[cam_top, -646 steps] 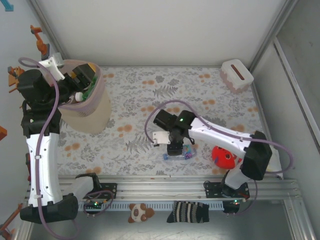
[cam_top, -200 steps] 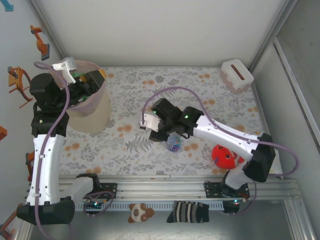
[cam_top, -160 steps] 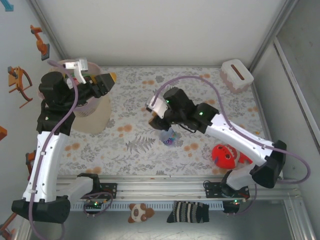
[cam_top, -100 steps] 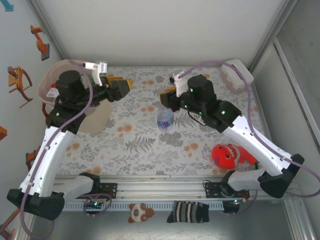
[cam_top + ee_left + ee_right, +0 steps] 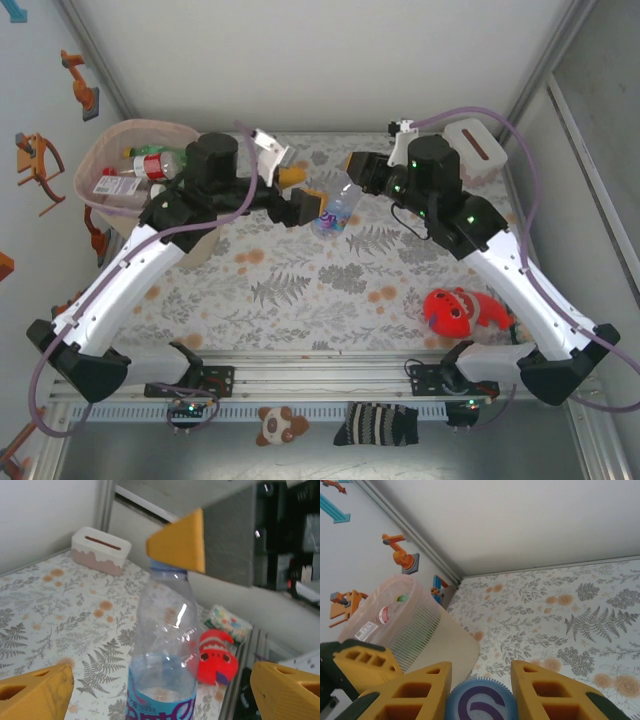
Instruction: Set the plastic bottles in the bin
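Observation:
A clear plastic bottle (image 5: 335, 212) (image 5: 162, 645) with a blue label hangs upright above the mat. My right gripper (image 5: 353, 176) (image 5: 481, 685) is shut on its blue cap (image 5: 480, 702). My left gripper (image 5: 305, 192) (image 5: 161, 680) is open, one yellow finger on each side of the bottle's body and well clear of it. The pale-pink bin (image 5: 92, 168) (image 5: 410, 630) stands at the far left, behind the left arm. Several bottles (image 5: 150, 165) with red and green caps lie inside it.
A red round toy (image 5: 455, 310) (image 5: 215, 652) lies on the floral mat at the near right. A white-pink tissue box (image 5: 472, 140) (image 5: 100, 550) sits in the far right corner. Walls close in the back and both sides.
My right arm has lifted the bottle off the mat and carried it back and left. My left arm has swung from the bin to the right, and its jaws have widened around the bottle.

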Action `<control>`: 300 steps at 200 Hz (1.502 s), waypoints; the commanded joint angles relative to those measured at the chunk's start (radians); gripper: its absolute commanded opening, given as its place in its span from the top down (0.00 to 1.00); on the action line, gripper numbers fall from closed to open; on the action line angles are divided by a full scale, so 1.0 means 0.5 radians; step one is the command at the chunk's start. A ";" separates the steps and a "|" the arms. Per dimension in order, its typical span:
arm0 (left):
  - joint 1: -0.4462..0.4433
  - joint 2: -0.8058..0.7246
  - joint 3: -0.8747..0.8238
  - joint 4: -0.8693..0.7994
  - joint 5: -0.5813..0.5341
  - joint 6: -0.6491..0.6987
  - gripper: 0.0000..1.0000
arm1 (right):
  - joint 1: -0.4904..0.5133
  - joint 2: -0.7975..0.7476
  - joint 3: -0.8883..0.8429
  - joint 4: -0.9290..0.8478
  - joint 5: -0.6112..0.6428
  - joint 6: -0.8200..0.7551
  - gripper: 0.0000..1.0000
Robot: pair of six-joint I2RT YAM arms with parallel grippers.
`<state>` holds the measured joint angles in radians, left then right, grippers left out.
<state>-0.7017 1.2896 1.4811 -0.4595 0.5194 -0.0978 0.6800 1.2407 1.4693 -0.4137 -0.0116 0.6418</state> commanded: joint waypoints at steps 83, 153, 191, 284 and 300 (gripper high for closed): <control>-0.268 0.456 0.468 -0.569 -0.128 0.398 0.17 | -0.032 -0.086 0.124 -0.039 -0.027 0.046 1.00; -0.287 0.509 0.541 -0.605 -0.121 0.429 0.44 | -0.035 -0.117 0.103 -0.060 -0.004 -0.001 1.00; -0.287 0.512 0.548 -0.605 -0.125 0.434 0.54 | -0.035 -0.113 0.108 -0.069 -0.010 -0.026 1.00; -0.176 0.402 0.453 -0.365 -0.278 0.190 0.59 | -0.035 -0.267 0.161 -0.246 0.309 -0.270 0.03; -0.084 0.331 0.389 -0.270 -0.278 0.064 0.60 | -0.033 -0.349 0.128 -0.246 0.430 -0.333 0.02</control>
<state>-0.7990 1.5246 1.7103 -0.6838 0.3969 0.0364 0.6666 1.1423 1.5383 -0.5274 0.0666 0.5438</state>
